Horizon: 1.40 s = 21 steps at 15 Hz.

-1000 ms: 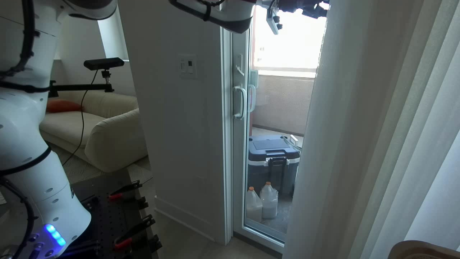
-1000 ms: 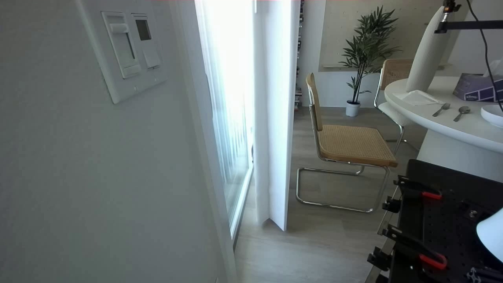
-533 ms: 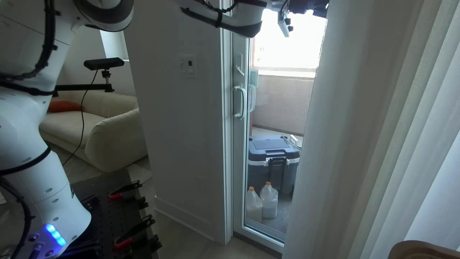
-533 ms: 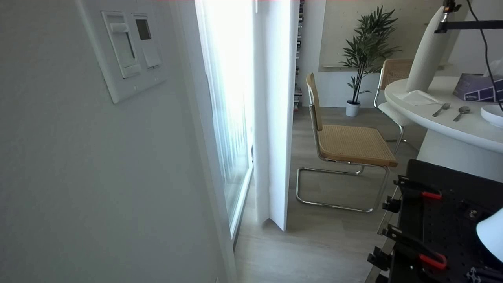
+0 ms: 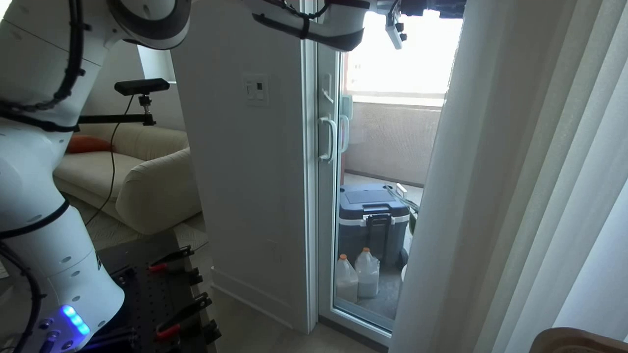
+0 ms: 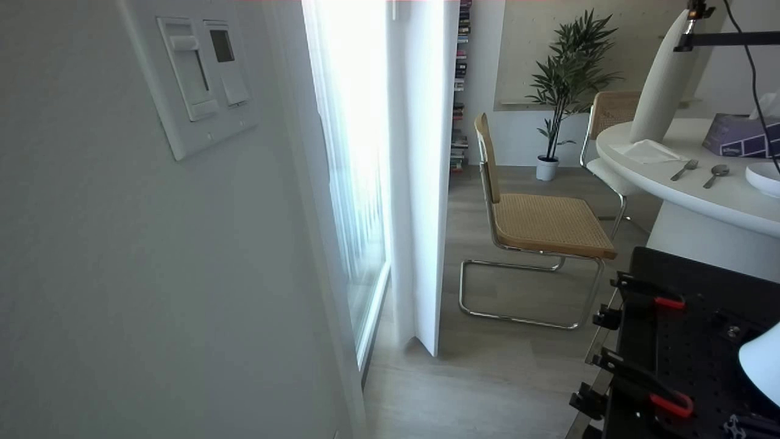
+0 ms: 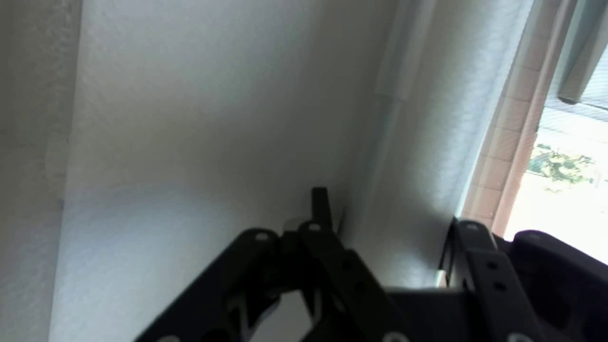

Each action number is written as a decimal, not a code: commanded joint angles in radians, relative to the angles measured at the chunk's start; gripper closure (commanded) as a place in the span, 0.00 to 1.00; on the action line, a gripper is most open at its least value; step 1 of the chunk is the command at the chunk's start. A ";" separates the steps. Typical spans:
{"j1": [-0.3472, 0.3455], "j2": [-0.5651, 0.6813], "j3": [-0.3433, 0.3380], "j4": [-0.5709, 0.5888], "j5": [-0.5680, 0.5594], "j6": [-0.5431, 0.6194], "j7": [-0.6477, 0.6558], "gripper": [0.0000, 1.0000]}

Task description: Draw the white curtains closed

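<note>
Gripper (image 7: 392, 209): wrist view, in from 6 o'clock. Jaws stand apart; an edge fold of the curtains (image 7: 199, 109) lies between them.
Fold: same view. Looks straddled, not pinched. Slip is the main risk: soft cloth, wide gap; pull without a firm pinch and it likely slides out.
Fingers (image 7: 321, 204): one touching or just off the cloth near centre (cannot tell which), the other past the edge at 4 o'clock. A hard sideways shove might snag the sheer.
Curtains: in an exterior view, hang down the 3 o'clock side, edge hiding part of the door (image 5: 325, 230). Much of it uncovered; I judge the closing far from done.
Wrist link (image 5: 338, 24): same view, 12 o'clock, high across the door, I judge in the path the edge must take toward 9. The arm (image 5: 29, 176) could bunch cloth against itself.
Handle (image 5: 334, 139): just above centre. Juts out; could hook fabric dragged tight against the door.
Cooler (image 5: 373, 215), jugs (image 5: 368, 279): 4 and 5 o'clock, beyond the door. No hindrance, as I judge.
Hem (image 6: 429, 341): in an exterior view, 6 o'clock, near or on the floor (image 6: 487, 378), cannot tell; gripper out of frame. Pulled only from high up, the bottom may trail.
Chair (image 6: 548, 225): same view, 3 o'clock, beside the curtains, apart. Its legs could catch a swinging hem.
Bench (image 6: 701, 341), clamps (image 6: 673, 403): 4 o'clock, well off the cloth.
Plant (image 6: 563, 79): 2 o'clock, out of the way.
</note>
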 commanded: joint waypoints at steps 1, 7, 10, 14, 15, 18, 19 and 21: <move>0.007 0.018 -0.006 0.039 -0.018 0.003 -0.016 0.82; 0.018 -0.006 0.004 0.007 -0.008 -0.001 -0.015 0.94; 0.024 -0.034 0.017 -0.027 0.003 0.015 -0.010 0.94; 0.043 -0.127 0.047 -0.155 0.001 0.039 0.021 0.94; 0.053 -0.173 0.051 -0.217 -0.001 0.027 0.031 0.94; 0.052 -0.287 0.087 -0.344 0.063 -0.028 -0.011 0.94; 0.043 -0.331 0.099 -0.388 0.102 -0.033 -0.035 0.94; 0.030 -0.420 0.113 -0.480 0.167 -0.019 -0.080 0.94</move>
